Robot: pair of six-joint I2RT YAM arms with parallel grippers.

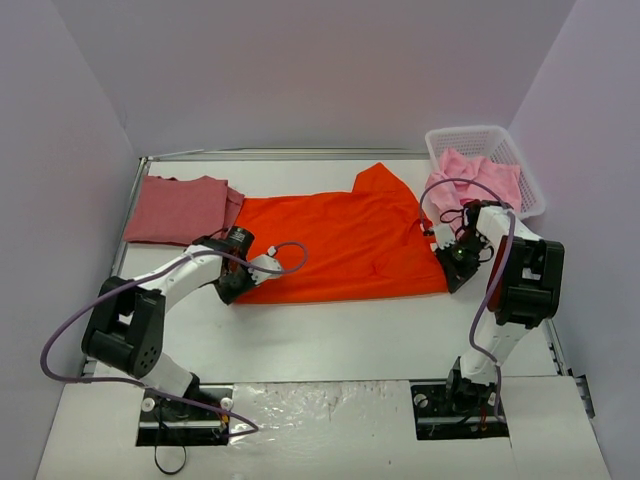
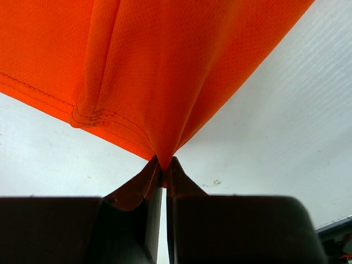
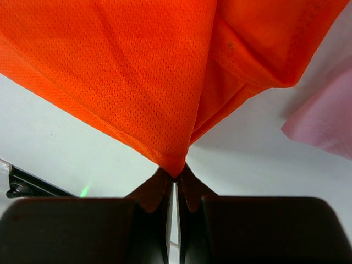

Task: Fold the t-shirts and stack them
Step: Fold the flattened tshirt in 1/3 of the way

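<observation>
Fingers of the left gripper point(image 2: 164, 168) are pressed together, pinching the near left corner of the orange-red t-shirt point(image 1: 340, 245) at its hem. Those of the right gripper point(image 3: 175, 176) pinch its near right corner the same way, and the cloth fans out from each pinch.

The white worktop point(image 1: 330, 340) carries everything. The orange-red t-shirt lies spread across its middle, lengthwise from left to right, with one sleeve pointing toward the far edge. A dusty rose-red t-shirt point(image 1: 180, 208) lies folded flat in the far left corner, its right edge meeting the orange one. A white lattice basket point(image 1: 470, 131) stands in the far right corner. It holds crumpled light pink t-shirts point(image 1: 485, 180), some of the pink cloth hanging over its left rim.
</observation>
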